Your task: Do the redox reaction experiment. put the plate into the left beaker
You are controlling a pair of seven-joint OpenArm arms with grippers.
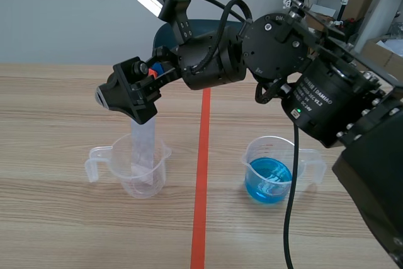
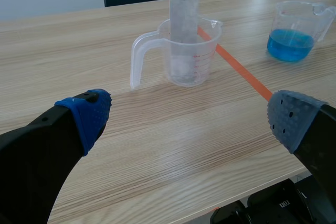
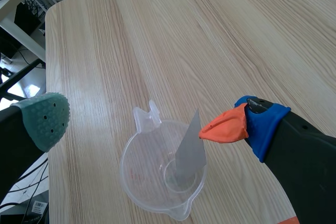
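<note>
Tipping is the risk we would watch first. The plate (image 1: 143, 149) stands nearly upright in the left beaker (image 1: 160, 171) with much of its length above the rim, and the right gripper (image 1: 128, 100) hangs directly over its top. In the right wrist view that gripper's fingers are spread wide with nothing clamped between them. Its orange-tipped finger (image 3: 226, 129) sits right by the plate's upper corner, and we cannot tell whether the two touch. We judge that any sideways drift as that arm lifts could catch the corner and lever the plate out, or drag the light plastic beaker over. A wide swing back could also knock the right beaker (image 1: 255, 155) and spill its blue liquid (image 1: 267, 184). The left gripper (image 2: 189, 119) is low over the table on the near side of the left beaker, jaws fully apart and holding nothing, so we think it poses little threat where it is. By our count there is one plate, two beakers (one clear and one holding blue liquid), two grippers, and one orange-red tape line (image 1: 203, 174) between the beakers.
</note>
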